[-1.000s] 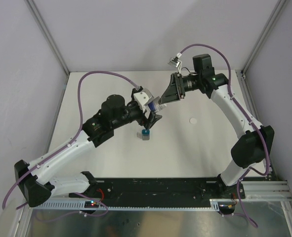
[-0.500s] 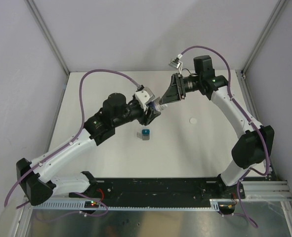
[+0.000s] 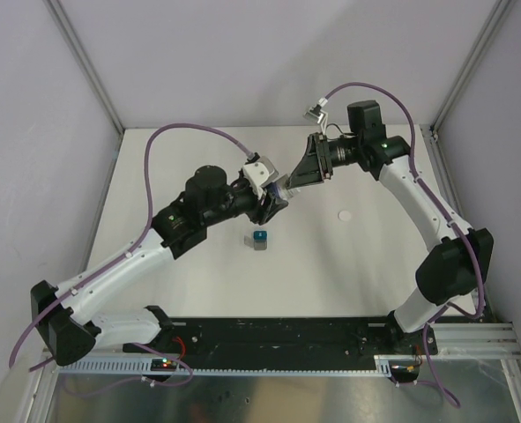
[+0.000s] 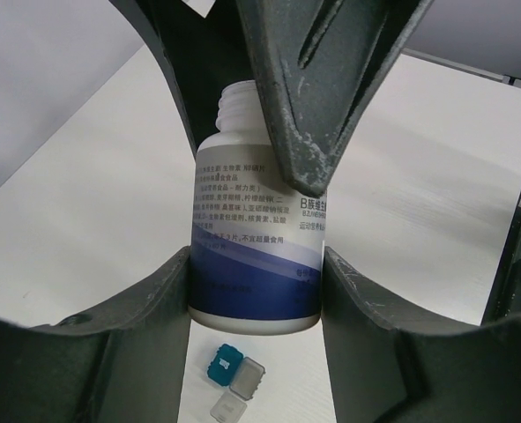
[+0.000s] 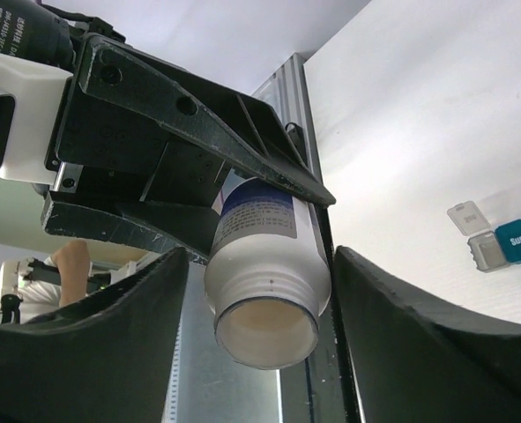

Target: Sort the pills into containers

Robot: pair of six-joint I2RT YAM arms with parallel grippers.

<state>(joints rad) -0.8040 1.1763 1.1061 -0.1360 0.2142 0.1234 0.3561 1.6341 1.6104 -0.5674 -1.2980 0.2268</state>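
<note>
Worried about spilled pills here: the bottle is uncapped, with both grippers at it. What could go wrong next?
1. The bottle is uncapped and held by the left gripper off to one side of the containers. Tipped from there, pills could miss those tiny compartments and scatter.
2. The right gripper brackets the bottle's mouth; a nudge there could twist it in the grip.

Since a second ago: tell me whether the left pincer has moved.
No. The left pincer has stayed about where it was; in the top view the gap between it and the containers looks about the same.
</note>
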